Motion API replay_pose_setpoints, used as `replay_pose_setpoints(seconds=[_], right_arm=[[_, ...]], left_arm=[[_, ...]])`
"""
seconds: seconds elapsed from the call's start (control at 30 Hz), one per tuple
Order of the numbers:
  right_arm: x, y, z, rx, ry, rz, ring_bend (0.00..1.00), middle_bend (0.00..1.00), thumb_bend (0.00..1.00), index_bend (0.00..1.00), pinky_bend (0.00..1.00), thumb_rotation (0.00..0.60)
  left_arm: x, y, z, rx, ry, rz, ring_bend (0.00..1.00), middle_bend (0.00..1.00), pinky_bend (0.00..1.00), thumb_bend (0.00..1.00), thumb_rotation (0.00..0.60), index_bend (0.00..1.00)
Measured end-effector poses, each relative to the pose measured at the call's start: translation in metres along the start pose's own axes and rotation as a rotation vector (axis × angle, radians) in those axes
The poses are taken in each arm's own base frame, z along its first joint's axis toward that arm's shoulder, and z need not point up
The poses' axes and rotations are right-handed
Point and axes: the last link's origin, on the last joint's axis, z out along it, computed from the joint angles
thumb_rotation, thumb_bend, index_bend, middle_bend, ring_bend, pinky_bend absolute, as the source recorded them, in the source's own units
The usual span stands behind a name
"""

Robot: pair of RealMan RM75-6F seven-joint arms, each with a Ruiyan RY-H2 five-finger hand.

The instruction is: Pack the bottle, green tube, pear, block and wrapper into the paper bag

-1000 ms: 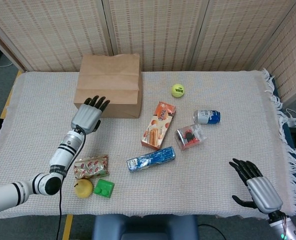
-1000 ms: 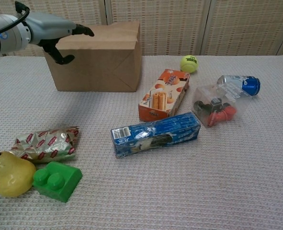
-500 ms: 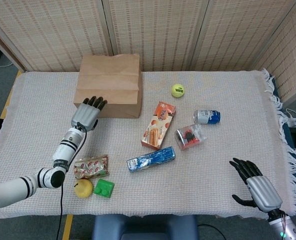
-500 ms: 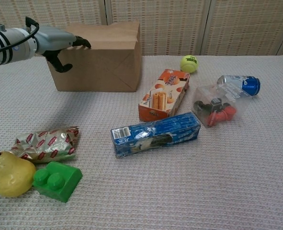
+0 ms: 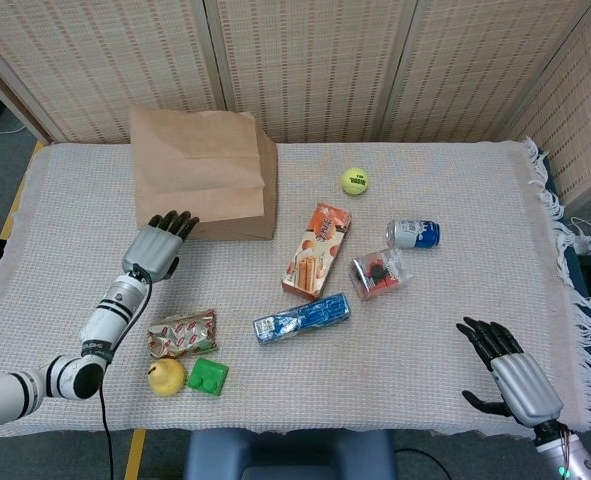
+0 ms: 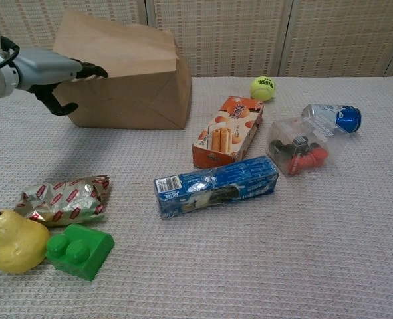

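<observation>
— What lies nearest on the bench (image 5: 455, 300)?
— The pear (image 6: 13, 242), touching the green block (image 6: 80, 250), with the wrapper (image 6: 64, 199) just behind them. The right hand (image 5: 510, 372) hangs at the near right corner, fingers spread, holding nothing.
— And mid-bench?
— A blue packet (image 6: 216, 186), an orange carton (image 6: 227, 131), and the can (image 6: 330, 117) lying on its side.
— Farther back?
— The left hand (image 6: 48, 69) has its fingers curled over the paper bag's raised edge.
</observation>
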Motion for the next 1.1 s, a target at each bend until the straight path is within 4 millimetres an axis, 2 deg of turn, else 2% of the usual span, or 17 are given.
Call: replay_pose_setpoints(seconds=[0.2,0.4,0.87,1.1], right_arm=[[0.0,-0.001,-0.001,0.008,0.006,-0.002,0.0,0.0,0.12,0.0,0.03,0.6],[0.0,-0.002,-0.002,0.017,0.013,0.0,0.0,0.0,0.12,0.0,0.03,0.6],[0.001,-0.003,-0.005,0.036,0.039,0.009,0.0,0.0,0.12,0.0,0.03,0.6],[0.001,-0.003,-0.004,0.033,0.045,0.009,0.0,0.0,0.12,0.0,0.03,0.6]], left_arm=[[-0.009,0.001,-0.027,-0.045,-0.008,-0.018,0.0,0.0,0.17,0.51,0.6,0.0],[-0.019,-0.002,-0.044,-0.052,-0.03,-0.027,0.0,0.0,0.18,0.51,0.6,0.0],[-0.036,-0.007,-0.055,-0.035,-0.078,-0.032,0.0,0.0,0.18,0.51,0.6,0.0],[-0.039,-0.008,-0.067,-0.049,-0.092,-0.04,0.0,0.0,0.18,0.51,0.6,0.0]])
